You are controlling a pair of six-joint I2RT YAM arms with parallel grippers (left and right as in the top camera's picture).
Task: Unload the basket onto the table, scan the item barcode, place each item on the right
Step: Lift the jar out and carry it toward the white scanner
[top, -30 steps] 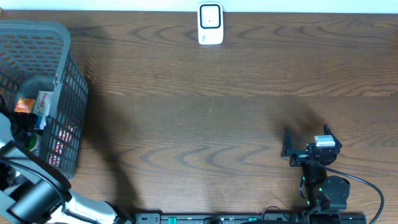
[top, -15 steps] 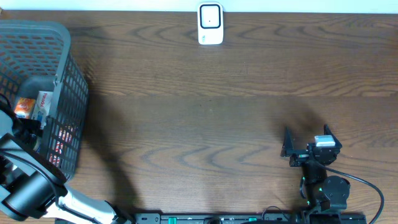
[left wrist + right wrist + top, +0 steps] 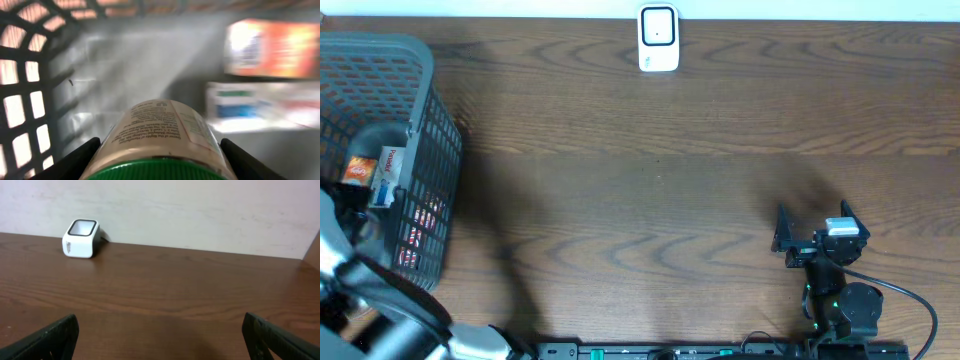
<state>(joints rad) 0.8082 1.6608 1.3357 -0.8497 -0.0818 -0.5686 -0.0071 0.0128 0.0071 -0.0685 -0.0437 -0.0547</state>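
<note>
Bottle (image 3: 165,125) with a printed label and a green cap (image 3: 155,171), held upright inside the grey mesh basket (image 3: 440,150), which sits at the table's 9 o'clock edge in our overhead view. In our left wrist view the bottle's long axis runs from 6 o'clock to 12 o'clock. The cap is nearest the camera at 6, and the base points down toward the basket's floor. The left gripper (image 3: 160,145) is clamped on the bottle, with one dark finger pressed to its side at 8 o'clock and one at 4 o'clock. Beyond it, toward 2 o'clock, we see a blurred orange packet (image 3: 272,47) above a white and blue box (image 3: 260,107). On the wooden table (image 3: 650,200), a white scanner (image 3: 658,38) stands at 12 o'clock. The right gripper (image 3: 812,226) rests near 5 o'clock, jaws spread wide, holding nothing.
</note>
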